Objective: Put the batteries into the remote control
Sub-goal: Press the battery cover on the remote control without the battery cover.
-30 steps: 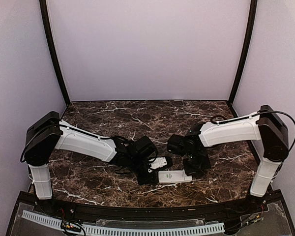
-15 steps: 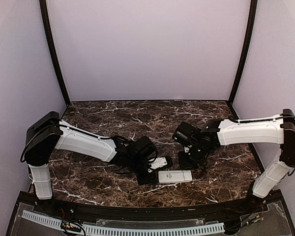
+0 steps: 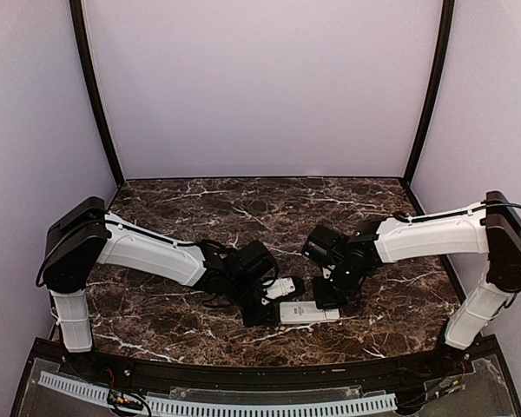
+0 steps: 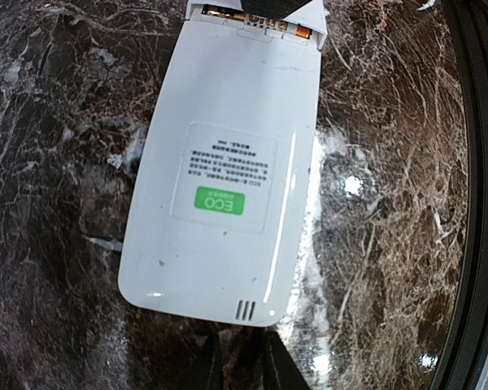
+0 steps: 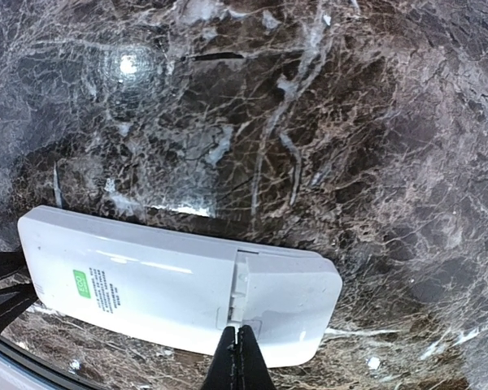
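The white remote control [image 3: 308,312] lies face down on the marble near the front edge, its green ECO label [image 4: 220,200] facing up. A white cover [image 5: 289,301] sits on its right end, with a narrow seam left between cover and body. My right gripper [image 5: 241,333] is shut, its tips resting on that seam; from above it [image 3: 326,300] stands over the remote's right end. My left gripper [image 4: 242,349] is slightly open with nothing between its fingers [image 5: 0,301], which touch the remote's left end. The batteries are partly visible in the left wrist view.
Dark marble table [image 3: 200,208] inside pale walls. A black raised rim [image 3: 243,373] runs along the front, close to the remote, and shows in the left wrist view [image 4: 480,203]. A small white part [image 3: 282,287] sits beside the left gripper; I cannot tell what it is.
The right arm lifted back off the remote's right end, then came down onto it again. The remote and the left arm have not moved.
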Robot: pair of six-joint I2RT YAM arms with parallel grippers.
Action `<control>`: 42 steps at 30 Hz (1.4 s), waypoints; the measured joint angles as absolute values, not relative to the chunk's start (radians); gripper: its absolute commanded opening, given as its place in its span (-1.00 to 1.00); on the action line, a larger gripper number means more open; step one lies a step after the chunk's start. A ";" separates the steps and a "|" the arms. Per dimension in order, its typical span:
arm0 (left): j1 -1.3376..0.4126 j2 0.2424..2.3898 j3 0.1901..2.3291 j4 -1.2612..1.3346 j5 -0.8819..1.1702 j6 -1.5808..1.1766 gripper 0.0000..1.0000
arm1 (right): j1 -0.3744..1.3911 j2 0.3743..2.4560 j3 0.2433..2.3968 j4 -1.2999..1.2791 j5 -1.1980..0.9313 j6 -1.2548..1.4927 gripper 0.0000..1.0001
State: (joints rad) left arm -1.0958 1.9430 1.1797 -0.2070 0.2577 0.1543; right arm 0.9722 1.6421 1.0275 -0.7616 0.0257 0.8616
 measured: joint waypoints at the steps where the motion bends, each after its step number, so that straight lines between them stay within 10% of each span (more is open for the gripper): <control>1: -1.096 1.943 1.180 -0.207 0.258 0.155 -0.65 | 0.972 1.642 1.024 -0.760 0.025 0.862 -1.00; 42: -1.096 1.950 1.189 -0.211 0.274 0.156 -0.65 | 0.942 1.644 1.007 -0.742 -0.026 0.860 -1.00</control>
State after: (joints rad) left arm -1.0958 1.9503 1.1893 -0.2111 0.2737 0.1562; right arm 0.9421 1.6444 1.0065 -0.7418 -0.0257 0.8604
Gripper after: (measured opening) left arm 0.175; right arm 0.003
